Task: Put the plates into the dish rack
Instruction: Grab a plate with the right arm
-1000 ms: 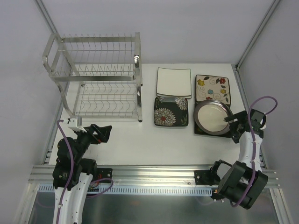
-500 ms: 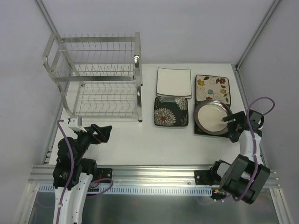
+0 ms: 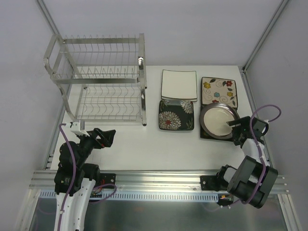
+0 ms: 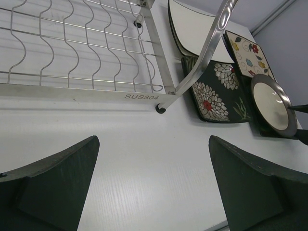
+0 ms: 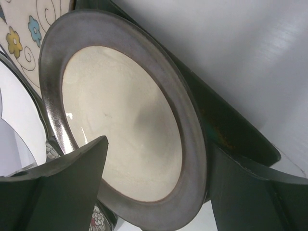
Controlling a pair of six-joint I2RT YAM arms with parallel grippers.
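Note:
The round cream plate with a dark rim (image 3: pixel 218 120) lies on a dark square plate (image 3: pixel 206 136) at the table's right. My right gripper (image 3: pixel 235 128) is at its near-right edge. In the right wrist view the jaws (image 5: pixel 156 159) are open and straddle the rim (image 5: pixel 190 144), one finger over the cream centre and the other outside, against the dark square plate (image 5: pixel 231 125). A white square plate (image 3: pixel 179 85), a flowered cream plate (image 3: pixel 219 90) and a black chrysanthemum plate (image 3: pixel 176 115) lie flat nearby. The wire dish rack (image 3: pixel 101 82) stands at the back left. My left gripper (image 3: pixel 108 136) hangs open over bare table in front of it.
The rack's base rail (image 4: pixel 96 91) and a slanted leg (image 4: pixel 202 53) fill the left wrist view above the open fingers (image 4: pixel 57 178). Metal frame posts rise at the table's back corners. Grey walls close in on both sides.
My right gripper has edged left onto the round plate's rim, its wrist has swung, and its jaws have narrowed a little. The left arm has not moved.

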